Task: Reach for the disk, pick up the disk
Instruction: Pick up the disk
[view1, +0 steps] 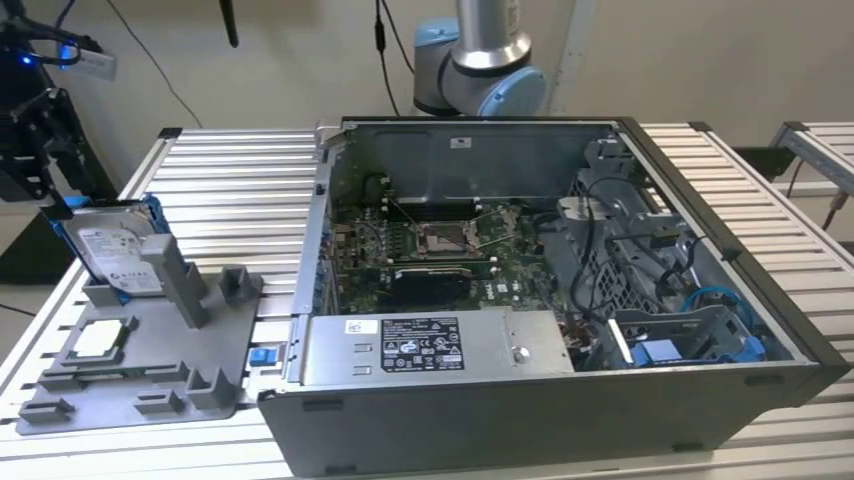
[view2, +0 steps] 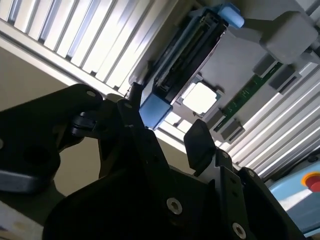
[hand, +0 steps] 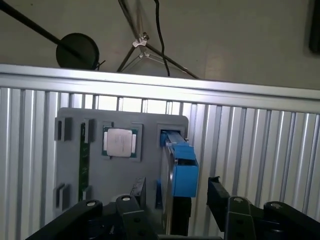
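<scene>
1. Two fingers counted on the gripper (hand: 177, 189), spread wide apart and closed on nothing.
2. Hangs at the exterior view's left, above the disk (view1: 114, 250); in both wrist views straddles its thin edge, one finger to each side, apparently without touching.
3. To find the disk, look in a slot of the grey fixture (view1: 147, 365) on the slatted table (view1: 240, 180), outside the computer case (view1: 534, 430). Stands there upright on its edge, with the blue bracket around it.
4. Judged as the reach step, close to its end. Cannot count the pick-up as begun, with the fingers apart and the disk seated in its slot.
5. Would call, by this judgement, for fingers level with the two flat faces, a square closing on them, and then a straight pull along the slot so that the blue bracket does not catch.
6. Just beside the disk, note a small square chip (hand: 120, 142) lying flat in its own pocket of the fixture, and further along a green strip (hand: 82, 160) in a narrow slot. Should be left untouched.
7. Most likely in the way: a tall grey post (view1: 180, 280) of the fixture, standing close against the labelled face and leaving only the upper part free for a finger.
8. Well apart, see the open case and behind it the arm's base (view1: 474, 55). No hindrance expected from these.
</scene>
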